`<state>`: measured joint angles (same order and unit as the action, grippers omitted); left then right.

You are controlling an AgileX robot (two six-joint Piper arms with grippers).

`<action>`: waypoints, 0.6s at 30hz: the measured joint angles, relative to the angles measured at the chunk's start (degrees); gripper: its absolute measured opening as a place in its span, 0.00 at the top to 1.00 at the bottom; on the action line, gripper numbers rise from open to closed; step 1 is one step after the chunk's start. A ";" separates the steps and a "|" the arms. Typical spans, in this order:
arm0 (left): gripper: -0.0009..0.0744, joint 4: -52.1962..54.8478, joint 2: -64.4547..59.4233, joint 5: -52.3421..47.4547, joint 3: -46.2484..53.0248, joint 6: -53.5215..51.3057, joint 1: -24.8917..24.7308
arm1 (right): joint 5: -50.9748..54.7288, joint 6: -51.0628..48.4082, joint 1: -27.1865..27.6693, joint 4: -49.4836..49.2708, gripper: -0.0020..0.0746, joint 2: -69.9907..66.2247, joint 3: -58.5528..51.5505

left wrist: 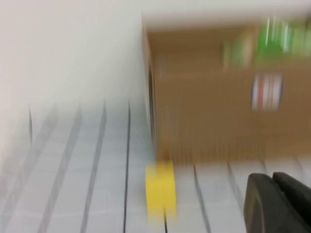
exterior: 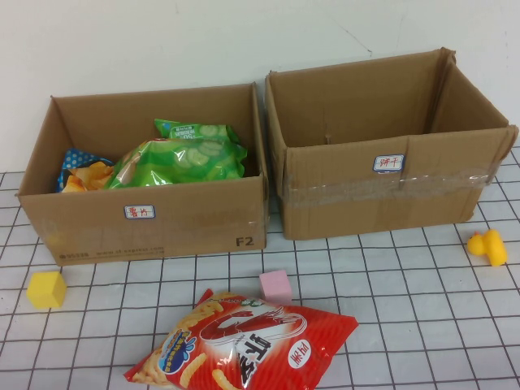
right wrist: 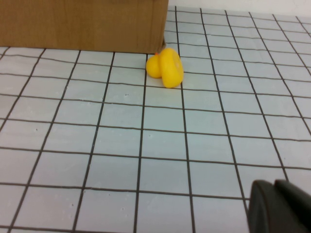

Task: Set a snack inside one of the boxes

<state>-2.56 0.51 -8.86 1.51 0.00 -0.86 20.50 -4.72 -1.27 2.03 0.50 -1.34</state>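
Left gripper (left wrist: 279, 204): only a dark tip shows in its wrist view, closed and empty, near the yellow cube (left wrist: 161, 189).
Right gripper (right wrist: 282, 206): same deal, closed and empty; facing the yellow duck (right wrist: 165, 66).
Snack bag (exterior: 244, 341): front-center on the table, long axis roughly left-right, probably about equidistant from both arms.
Boxes: left box (exterior: 142, 219) holds chips, right box (exterior: 390, 191) empty.
Views: only the high view shows the bag.

Bright, even light; left wrist view motion-blurred.

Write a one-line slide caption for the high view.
Red shrimp-snack bag lies on the gridded table before two cardboard boxes: left box holds chip bags, right box looks empty; neither gripper visible.
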 joint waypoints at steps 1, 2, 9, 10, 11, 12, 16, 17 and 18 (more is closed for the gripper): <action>0.99 0.00 0.00 3.63 0.00 0.00 0.00 | 0.00 0.00 0.00 0.00 0.98 0.00 0.00; 0.99 0.12 0.00 7.34 0.00 0.00 0.00 | 0.00 0.00 0.00 0.00 0.98 0.00 0.00; 0.99 0.62 0.00 28.59 0.00 -1.11 0.00 | 0.00 0.00 0.00 0.00 0.98 0.00 0.00; 0.99 0.73 0.00 30.40 0.00 -1.11 0.00 | 0.00 0.00 0.00 0.00 0.98 0.00 0.00; 0.99 0.71 0.00 31.84 0.00 -1.11 0.00 | 0.00 0.00 0.00 0.00 0.98 0.00 0.00; 0.99 0.71 0.00 32.90 0.00 -1.11 0.00 | 0.00 0.00 0.00 0.00 0.98 0.00 0.00; 0.99 1.30 0.00 34.59 0.00 0.76 0.00 | 0.00 0.00 0.00 0.00 0.98 0.00 0.00; 0.99 1.39 0.00 34.67 0.00 1.99 0.00 | 0.00 0.00 0.00 0.00 0.98 0.00 0.00; 0.99 1.39 0.00 34.53 0.00 3.18 0.00 | 0.00 0.00 0.00 0.00 0.98 0.00 0.00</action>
<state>-1.18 0.51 25.67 1.51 3.18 -0.86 20.50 -4.72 -1.27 2.03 0.50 -1.34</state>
